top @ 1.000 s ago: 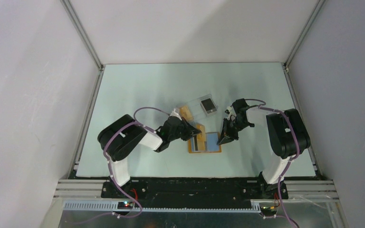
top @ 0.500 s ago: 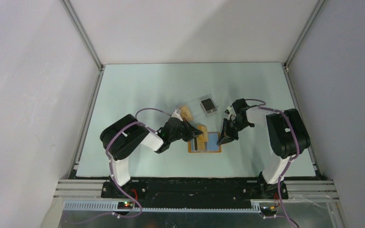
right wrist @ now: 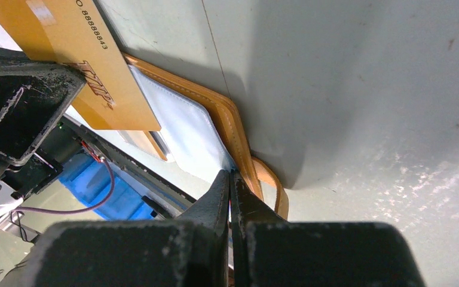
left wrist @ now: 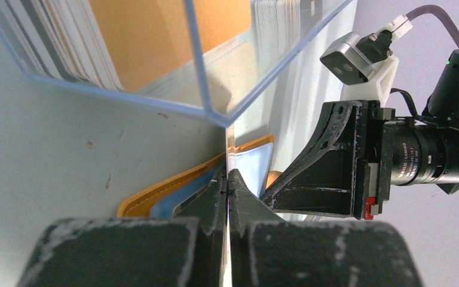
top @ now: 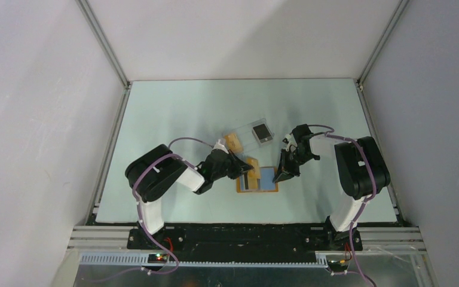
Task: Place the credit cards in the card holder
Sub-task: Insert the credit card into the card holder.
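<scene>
Orange-tan leather card holder [top: 257, 186] lying open on the table [top: 185, 113] between both arms. Right pincer [right wrist: 230, 173] closed, apparently nipping the lip of its clear inner pocket; left pincer [left wrist: 228, 176] closed on an orange card [right wrist: 89, 66] just over the open holder. Best done by holding that lip lifted, squaring the card's edge to the slot and sliding in low. Legible on the card: "8888843"; slanted lettering beside it unclear.

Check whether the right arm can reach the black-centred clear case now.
Probably yes: the black-centred clear case lies just beyond the right gripper, with nothing between them. Its jaws, shut at the card holder's edge, would have to open first.
</scene>
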{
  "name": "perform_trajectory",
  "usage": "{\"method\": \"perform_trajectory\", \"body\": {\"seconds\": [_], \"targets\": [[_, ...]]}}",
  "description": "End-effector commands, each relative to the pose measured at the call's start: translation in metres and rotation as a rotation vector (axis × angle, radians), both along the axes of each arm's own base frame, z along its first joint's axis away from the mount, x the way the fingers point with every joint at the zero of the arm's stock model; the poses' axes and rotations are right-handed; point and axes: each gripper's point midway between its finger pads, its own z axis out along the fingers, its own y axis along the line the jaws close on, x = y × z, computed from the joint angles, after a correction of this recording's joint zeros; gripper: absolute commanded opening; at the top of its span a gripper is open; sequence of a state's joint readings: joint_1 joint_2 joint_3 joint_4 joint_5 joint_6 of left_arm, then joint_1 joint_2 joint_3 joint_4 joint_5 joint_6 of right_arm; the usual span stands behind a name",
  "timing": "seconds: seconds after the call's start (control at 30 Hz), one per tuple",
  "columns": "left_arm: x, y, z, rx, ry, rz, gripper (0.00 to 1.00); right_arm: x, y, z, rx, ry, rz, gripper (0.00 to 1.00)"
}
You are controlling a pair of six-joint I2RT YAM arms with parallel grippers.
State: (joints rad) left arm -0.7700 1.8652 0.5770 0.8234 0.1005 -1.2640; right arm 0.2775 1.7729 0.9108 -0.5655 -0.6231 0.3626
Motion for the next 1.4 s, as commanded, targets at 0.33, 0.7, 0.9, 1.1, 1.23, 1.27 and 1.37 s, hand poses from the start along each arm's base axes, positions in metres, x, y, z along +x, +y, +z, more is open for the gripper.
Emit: {"method": "perform_trajectory", "body": {"seconds": [0.33,0.7,0.9,1.1,1.23,1.27,1.37], "targets": [[0.0,-0.014,-0.007,0.068,-0.015,-0.053,0.0,-0.016,-0.016,-0.029,-0.123,0.037,0.044,0.0],[-0.009,-0.029,-0.006,0.044,0.003,-0.096,0.0,-0.017,-0.016,-0.027,-0.116,0.041,0.046,0.0],[-0.02,-0.03,-0.006,0.034,0.029,-0.105,0.0,-0.017,-0.015,-0.027,-0.106,0.047,0.044,0.0],[-0.033,-0.024,-0.01,0.037,0.058,-0.104,0.0,-0.017,-0.016,-0.028,-0.107,0.05,0.04,0.0],[-0.04,-0.02,-0.012,0.032,0.086,-0.101,0.0,-0.017,-0.016,-0.028,-0.108,0.051,0.038,0.0],[-0.041,-0.019,-0.012,0.031,0.086,-0.1,0.0,-0.017,-0.016,-0.029,-0.11,0.051,0.039,0.0],[-0.044,-0.02,-0.008,0.019,0.088,-0.116,0.0,-0.017,-0.017,-0.028,-0.112,0.049,0.04,0.0]]}}
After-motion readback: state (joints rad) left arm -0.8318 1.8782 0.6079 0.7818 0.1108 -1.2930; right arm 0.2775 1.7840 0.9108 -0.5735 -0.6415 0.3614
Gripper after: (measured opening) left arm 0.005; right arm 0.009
